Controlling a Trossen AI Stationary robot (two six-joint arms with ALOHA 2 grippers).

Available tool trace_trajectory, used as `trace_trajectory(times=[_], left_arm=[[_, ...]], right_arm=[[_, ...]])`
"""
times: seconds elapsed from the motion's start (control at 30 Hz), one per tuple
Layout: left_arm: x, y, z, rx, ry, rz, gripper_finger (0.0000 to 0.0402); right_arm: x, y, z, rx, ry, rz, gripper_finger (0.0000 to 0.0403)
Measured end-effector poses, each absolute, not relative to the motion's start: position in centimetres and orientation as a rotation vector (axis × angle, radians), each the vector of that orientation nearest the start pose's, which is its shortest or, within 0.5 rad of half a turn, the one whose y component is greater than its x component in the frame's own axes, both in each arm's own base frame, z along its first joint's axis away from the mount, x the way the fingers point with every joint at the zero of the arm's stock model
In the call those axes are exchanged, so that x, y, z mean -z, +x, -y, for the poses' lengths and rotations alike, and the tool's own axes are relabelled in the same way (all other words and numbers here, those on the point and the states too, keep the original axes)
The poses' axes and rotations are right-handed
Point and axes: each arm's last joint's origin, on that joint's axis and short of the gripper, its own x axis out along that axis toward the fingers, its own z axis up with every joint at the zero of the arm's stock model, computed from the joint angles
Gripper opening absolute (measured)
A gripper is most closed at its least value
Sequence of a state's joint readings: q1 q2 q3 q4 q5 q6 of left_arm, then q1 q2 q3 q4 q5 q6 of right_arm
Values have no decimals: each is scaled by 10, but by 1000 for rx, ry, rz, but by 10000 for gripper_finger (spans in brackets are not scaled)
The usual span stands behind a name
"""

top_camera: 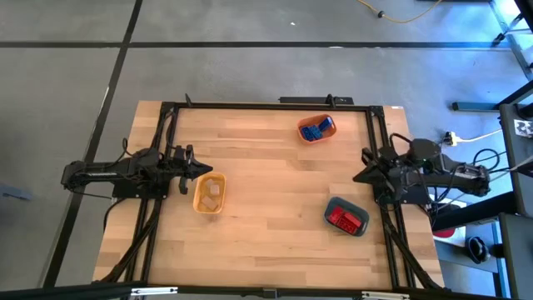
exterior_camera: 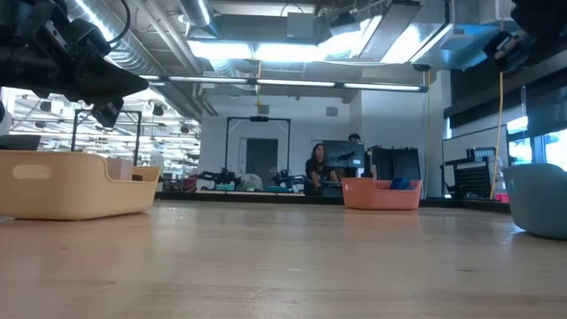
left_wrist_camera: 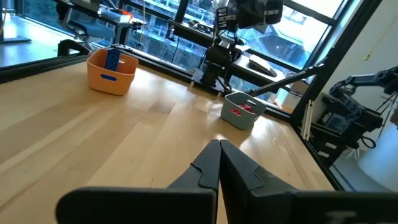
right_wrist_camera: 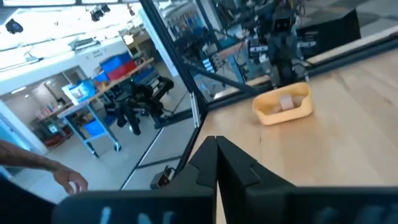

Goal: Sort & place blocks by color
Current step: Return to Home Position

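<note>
- The left hand (left_wrist_camera: 219, 148) hangs over the left edge of the tabletop (top_camera: 266, 179), about midway along that edge; its two dark fingers are clenched tip to tip and grasp nothing
- The right hand (right_wrist_camera: 216, 144) hangs over the right edge, roughly opposite the left one; its fingers are likewise pressed together and empty
- The yellow tray (top_camera: 201, 202) stands on the tabletop near the left edge, just beside the left hand; the pale blocks (top_camera: 213, 190) lie inside it, loosely side by side; their number cannot be told
- The orange tray (top_camera: 329, 122) stands near the back edge (the top of the high view), toward the back right corner and well apart from both hands; the blue blocks (top_camera: 314, 131) sit inside it, and in the left wrist view one of them stands on end, rising above the rim
- The slate-blue tray (top_camera: 333, 205) stands near the right edge, toward the front right corner and near the right hand; the red blocks (top_camera: 346, 220) lie packed together inside it
- Every block in view lies in a tray; each tray holds one colour only
- The three trays stand well apart from one another, with bare wood between them
- In the low view a person (exterior_camera: 315, 167) sits in the room well behind the tabletop
</note>
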State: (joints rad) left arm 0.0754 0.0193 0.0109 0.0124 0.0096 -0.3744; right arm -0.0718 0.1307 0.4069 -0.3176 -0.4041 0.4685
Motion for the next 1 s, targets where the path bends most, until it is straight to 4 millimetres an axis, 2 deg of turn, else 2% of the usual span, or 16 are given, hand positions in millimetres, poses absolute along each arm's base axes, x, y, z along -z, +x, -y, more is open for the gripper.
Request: trace_trajectory(times=[0.17, 0.47, 0.73, 0.87, 1.0], left_arm=[[-167, 98, -7, -64, -374, 17, 0], [-167, 98, -7, -64, -374, 18, 0], [-167, 98, -7, -64, -374, 19, 0], [-167, 98, -7, -65, -374, 18, 0], [-167, 98, -7, -65, -374, 19, 0]], right_arm=[[-244, 63, -6, -298, 454, -35, 2], [-226, 71, -11, -388, 385, -89, 1], [-203, 88, -14, -470, 434, 123, 0], [-185, 93, -13, -391, 447, 126, 0], [-169, 97, -7, -159, 360, 4, 0]])
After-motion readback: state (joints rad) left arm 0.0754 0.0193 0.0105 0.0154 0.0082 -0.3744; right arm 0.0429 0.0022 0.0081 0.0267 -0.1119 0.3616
